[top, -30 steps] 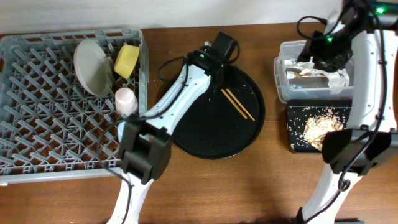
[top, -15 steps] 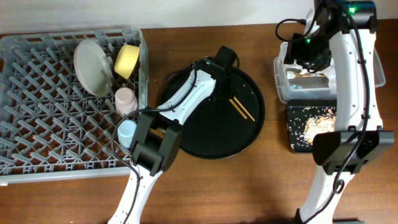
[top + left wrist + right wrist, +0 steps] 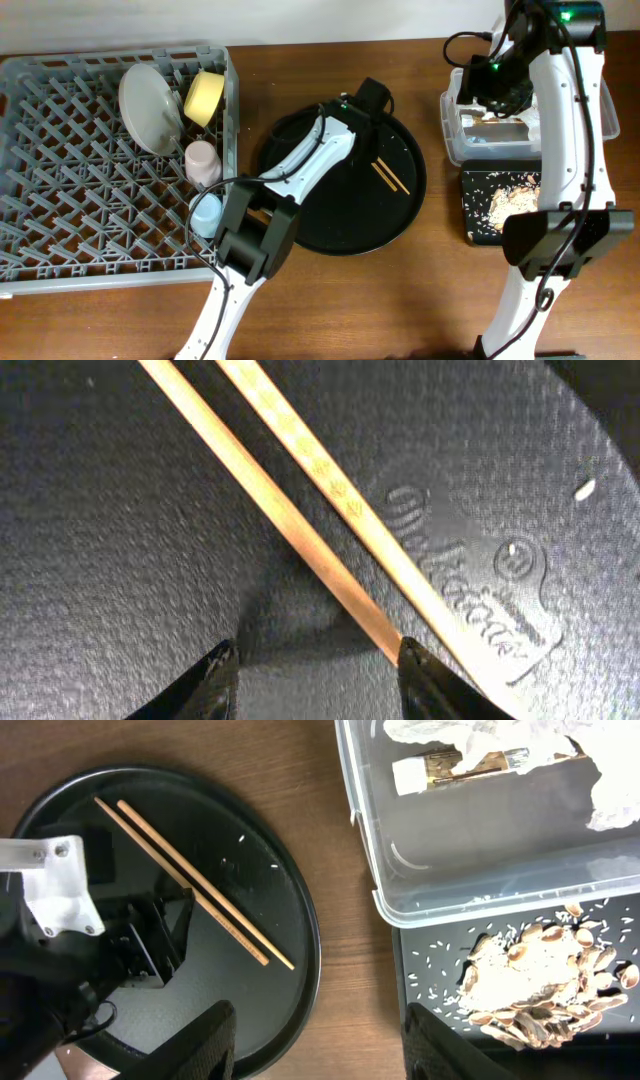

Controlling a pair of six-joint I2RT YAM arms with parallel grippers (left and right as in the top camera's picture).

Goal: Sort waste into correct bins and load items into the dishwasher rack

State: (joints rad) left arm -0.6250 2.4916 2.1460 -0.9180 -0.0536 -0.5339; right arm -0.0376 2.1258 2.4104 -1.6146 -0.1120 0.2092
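Left hand (image 3: 320,680) has shifted down the round tray (image 3: 330,235) and narrowed. It is half-open, the chopsticks by its fingertips, nothing gripped yet. Pickup looks imminent.

Right hand (image 3: 318,1045) hovers by the tub (image 3: 452,110), half-open, empty.

Count:
- chopsticks (image 3: 270,508): 2, frame centre
- rack (image 3: 60,200), left: 1 plate (image 3: 148,108), 1 bowl (image 3: 205,97), 2 cups
- bins: 2, right

A brown wooden table (image 3: 400,300), evenly lit.
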